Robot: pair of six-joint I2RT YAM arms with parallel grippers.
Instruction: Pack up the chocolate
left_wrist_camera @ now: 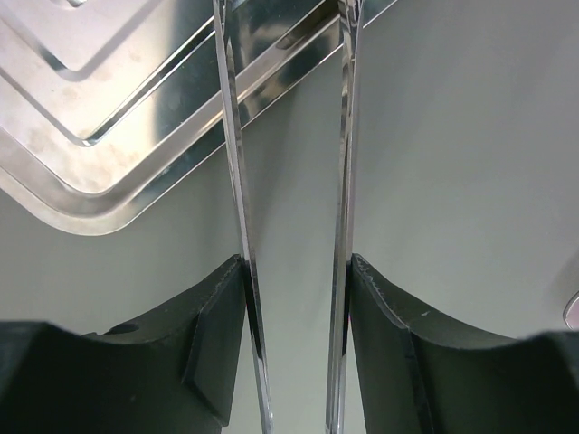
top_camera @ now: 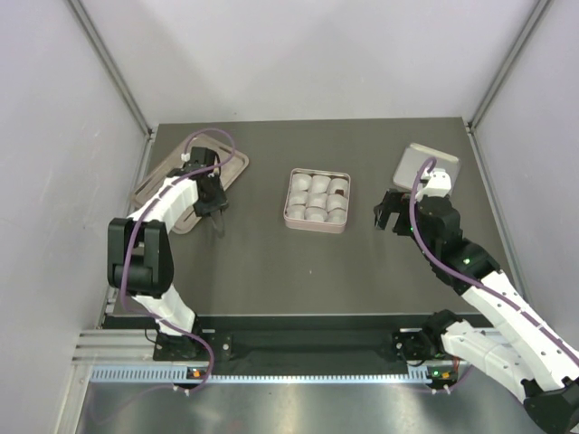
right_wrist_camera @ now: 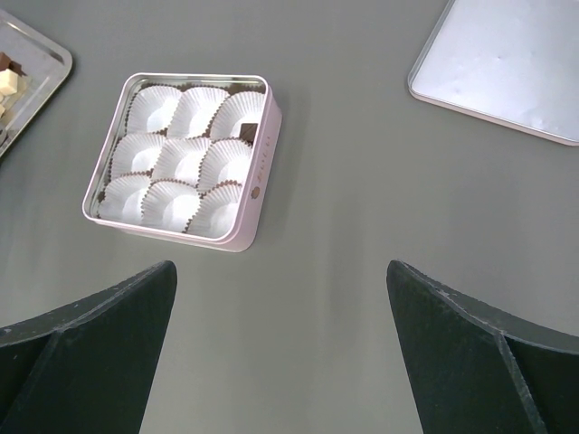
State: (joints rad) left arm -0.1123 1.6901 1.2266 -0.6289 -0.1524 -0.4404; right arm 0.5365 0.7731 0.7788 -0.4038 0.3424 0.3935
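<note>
A pink square tin [top_camera: 288, 215] of white paper cups stands mid-table and also shows in the right wrist view [right_wrist_camera: 258, 194]. One dark chocolate piece [right_wrist_camera: 246, 130] lies in its far right cup. A few brown and cream chocolate pieces [right_wrist_camera: 7, 78] lie on the metal tray [top_camera: 163, 176] at the far left. My left gripper [top_camera: 210, 197] holds metal tongs [left_wrist_camera: 237, 181] beside the tray's corner [left_wrist_camera: 109, 136]. The tong blades stand apart with nothing between them. My right gripper [top_camera: 387, 217] is open and empty to the right of the tin, as the right wrist view [right_wrist_camera: 280, 271] shows.
The tin's lid [top_camera: 427, 165] lies flat at the far right behind my right gripper and also shows in the right wrist view [right_wrist_camera: 507, 63]. Grey walls enclose the table on the left, back and right.
</note>
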